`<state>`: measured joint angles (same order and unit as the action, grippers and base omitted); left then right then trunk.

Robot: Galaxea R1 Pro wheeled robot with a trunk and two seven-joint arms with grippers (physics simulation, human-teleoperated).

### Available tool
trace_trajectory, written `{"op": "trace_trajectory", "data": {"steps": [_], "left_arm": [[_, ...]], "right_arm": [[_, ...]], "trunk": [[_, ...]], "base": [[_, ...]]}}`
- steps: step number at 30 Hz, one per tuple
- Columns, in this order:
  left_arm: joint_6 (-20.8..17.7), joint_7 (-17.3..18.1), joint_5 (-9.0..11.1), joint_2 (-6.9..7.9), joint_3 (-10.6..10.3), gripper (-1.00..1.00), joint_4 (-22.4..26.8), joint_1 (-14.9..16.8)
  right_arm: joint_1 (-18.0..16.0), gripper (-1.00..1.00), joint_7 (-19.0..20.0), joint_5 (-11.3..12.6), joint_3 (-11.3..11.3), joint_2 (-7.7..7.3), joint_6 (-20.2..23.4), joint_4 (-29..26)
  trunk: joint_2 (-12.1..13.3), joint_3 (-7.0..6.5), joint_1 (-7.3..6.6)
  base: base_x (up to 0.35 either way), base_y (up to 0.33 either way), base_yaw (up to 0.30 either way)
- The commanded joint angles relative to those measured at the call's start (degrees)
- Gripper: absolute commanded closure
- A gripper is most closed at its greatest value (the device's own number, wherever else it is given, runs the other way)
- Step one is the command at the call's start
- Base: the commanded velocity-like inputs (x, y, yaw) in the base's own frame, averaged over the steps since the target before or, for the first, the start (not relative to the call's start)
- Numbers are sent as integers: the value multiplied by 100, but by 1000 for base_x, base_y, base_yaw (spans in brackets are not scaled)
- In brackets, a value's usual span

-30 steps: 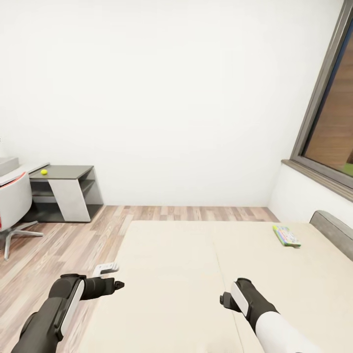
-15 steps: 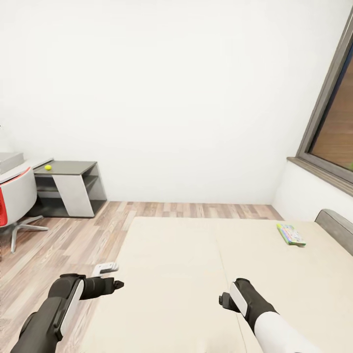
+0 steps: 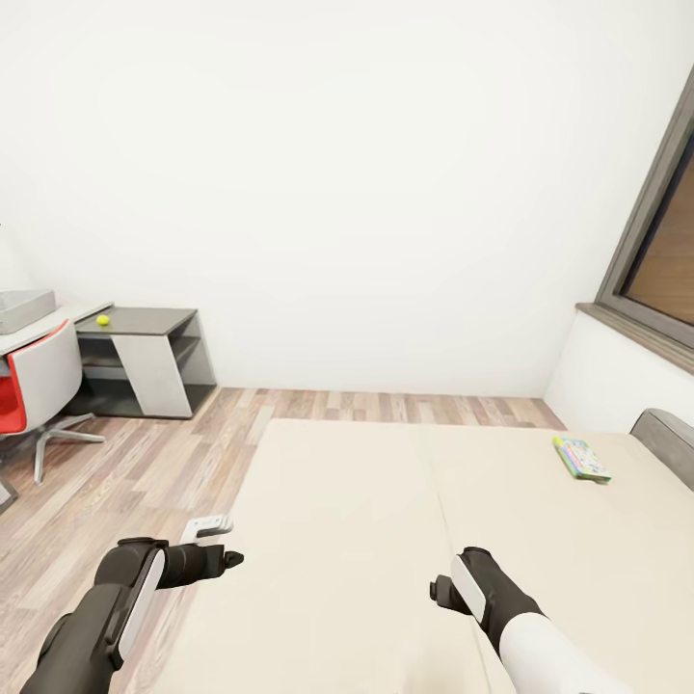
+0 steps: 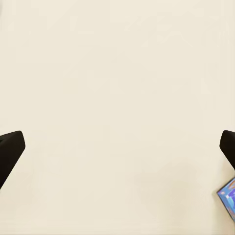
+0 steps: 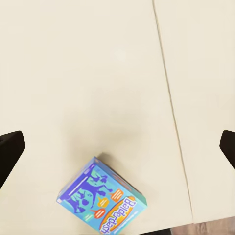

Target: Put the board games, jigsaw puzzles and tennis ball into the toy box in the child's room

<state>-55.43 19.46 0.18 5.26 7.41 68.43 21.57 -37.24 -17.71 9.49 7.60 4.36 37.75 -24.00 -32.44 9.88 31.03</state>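
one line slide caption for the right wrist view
Open right end effector above blue cartoon board game box on plain beige mattress.

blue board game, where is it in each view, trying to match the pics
Head view: the box by the headboard is a different one, the green game.
Left wrist view: blue board game, one corner at the lower right edge.
Right wrist view: bottom, left of centre, lying flat.
Shared landmark: the beige mattress.

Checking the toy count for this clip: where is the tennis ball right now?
In the head view the tennis ball sits far left on the dark grey section of the desk, beside the red-and-white chair.
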Motion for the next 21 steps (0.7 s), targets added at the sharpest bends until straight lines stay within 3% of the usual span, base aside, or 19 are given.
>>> {"op": "trace_trajectory", "data": {"steps": [1, 21], "left_arm": [[-29, 17, -1, 0, 6, -100, 4, 5], [5, 14, -6, 0, 7, -100, 4, 5]], "right_arm": [[-3, -100, -49, 62, 14, 4, 12, -10], [-3, -100, -40, 103, 13, -30, 181, -33]], "trunk": [[-10, 20, 2], [-10, 150, 2]], "base": [[0, 0, 72], [0, 0, 40]]}}
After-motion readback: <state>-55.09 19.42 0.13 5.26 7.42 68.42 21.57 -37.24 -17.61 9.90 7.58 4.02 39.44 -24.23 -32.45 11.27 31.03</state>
